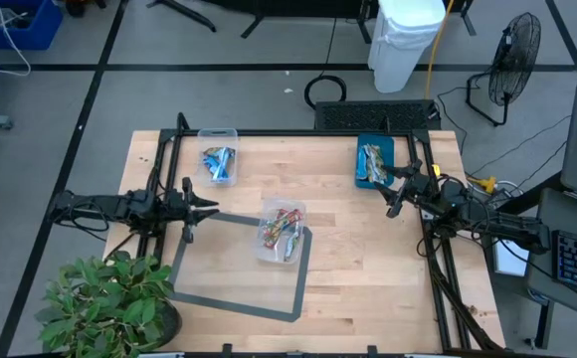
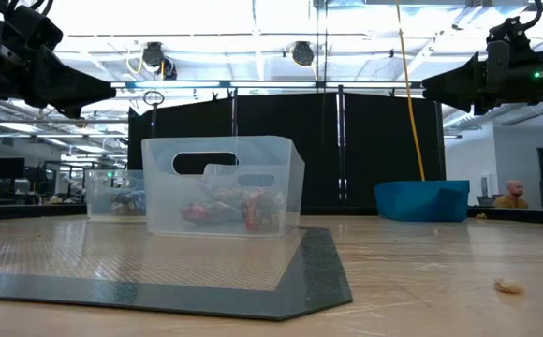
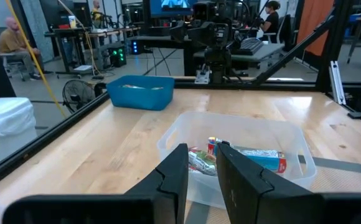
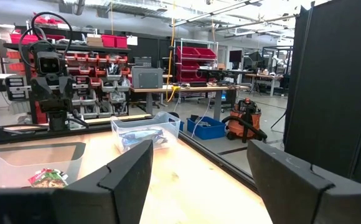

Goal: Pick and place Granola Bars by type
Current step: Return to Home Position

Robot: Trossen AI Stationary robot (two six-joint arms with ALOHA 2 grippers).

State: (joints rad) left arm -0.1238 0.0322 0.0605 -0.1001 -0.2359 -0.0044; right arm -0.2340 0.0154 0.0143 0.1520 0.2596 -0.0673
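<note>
Red-and-green shiny wrapped granola bars (image 1: pixel 281 231) piled in the clear plastic tub (image 1: pixel 269 251) at mid-desk, straight ahead of the left hand (image 1: pixel 212 207), nearer than the right hand (image 1: pixel 396 192) by the teal rectangular tray (image 1: pixel 362 146). Left hand fingers (image 3: pixel 175 174) narrowly parted, pinching nothing; right hand spread wide, empty, hovering. Bars' long axes jumbled, hard to make out through the tub wall. Blue bars (image 1: pixel 220 162) in the far clear tub (image 1: pixel 218 133); tray contents unclear.

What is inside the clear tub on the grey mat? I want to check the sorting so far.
The clear tub holds a heap of red-and-green bars, with one blue-wrapped bar among them. Bars beneath the heap are covered, so an exact count is not possible.
</note>
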